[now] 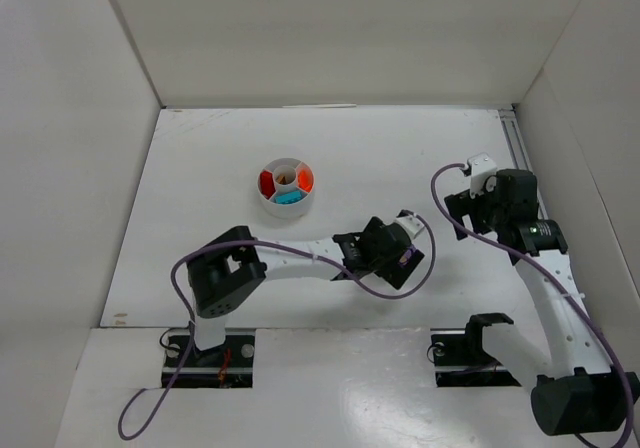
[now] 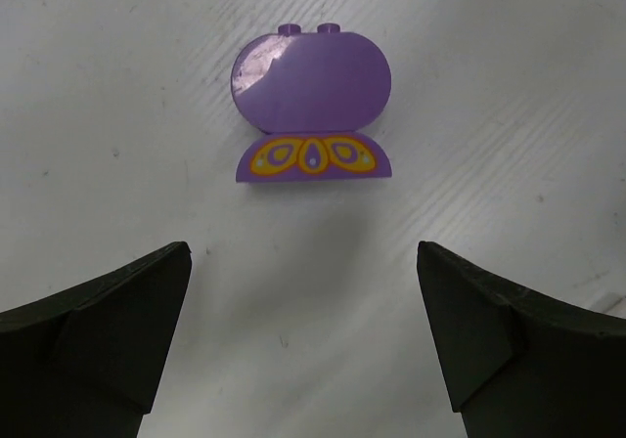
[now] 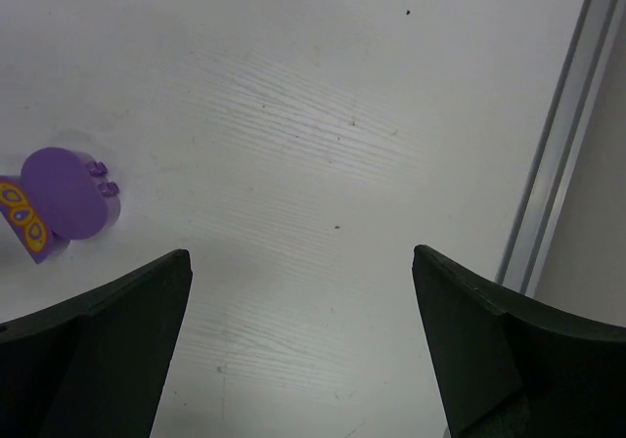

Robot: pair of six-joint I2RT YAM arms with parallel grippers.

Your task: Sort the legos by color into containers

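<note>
Left claw (image 2: pixel 303 254) gapes wide and empty just short of the purple lego (image 2: pixel 311 106) lying flat on the bench (image 2: pixel 509 86), seemingly lined up to straddle it; right claw (image 3: pixel 301 254), equally wide and empty, hangs aside, leaving room; dish (image 1: pixel 280 208) sits well apart

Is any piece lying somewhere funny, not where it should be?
Yes, one. A purple lego with a yellow pattern sits alone on the table, in front of the open left gripper. The red legos, orange legos and teal legos lie in the white dish. Nothing looks spilled or broken.
</note>
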